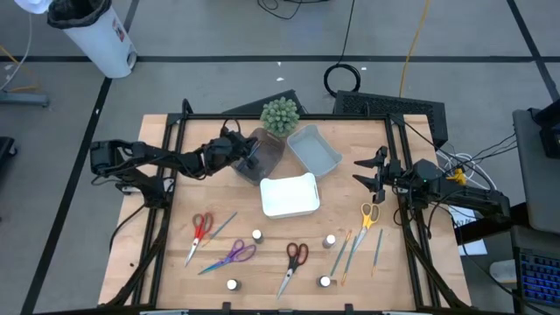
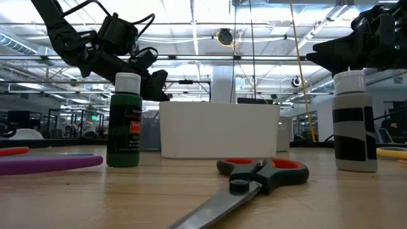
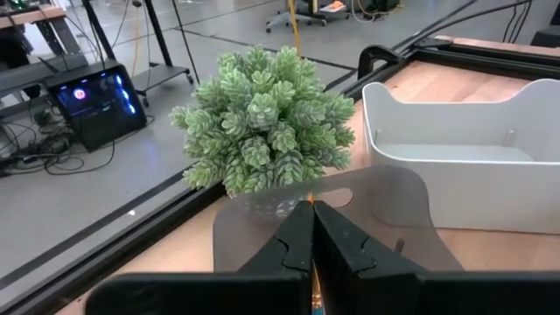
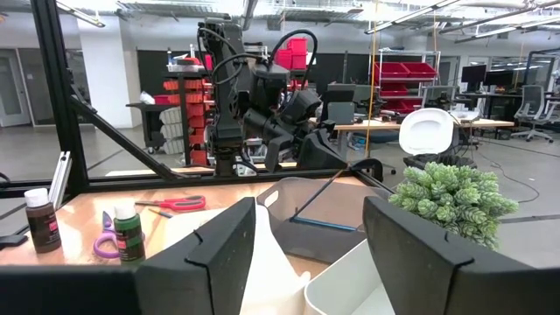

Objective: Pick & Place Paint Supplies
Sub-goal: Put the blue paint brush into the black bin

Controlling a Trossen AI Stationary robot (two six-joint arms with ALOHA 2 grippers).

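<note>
My left gripper [image 1: 242,154] reaches from the table's left over the brown tray [image 1: 267,150] and is shut on a thin brush [image 4: 322,193]. A blue-handled brush [image 4: 313,223] lies on that tray's floor. My right gripper [image 1: 360,172] is open and empty, above the table right of the white tray [image 1: 289,196]. Loose on the near half of the table lie red scissors [image 1: 201,229], purple scissors [image 1: 232,255], dark-red scissors [image 1: 296,258], yellow scissors [image 1: 368,216], several brushes [image 1: 353,250] and several white-capped bottles [image 1: 257,235]. My left gripper pinches the thin brush near its upper end [image 4: 345,173] between its two shut fingers; a wood-coloured sliver [image 3: 311,204] shows at the fingertips. The fingers come from the table's left, slanting down. The brush slants down below them, its lower end [image 4: 298,215] inside the brown tray.
The pale blue-grey tray [image 1: 313,149] lies right of the brown one, the round green plant [image 1: 280,115] at the far edge between them. A black frame runs along the table's edges. In the low view a green-labelled bottle [image 2: 124,121] and a black-striped bottle [image 2: 355,121] stand near.
</note>
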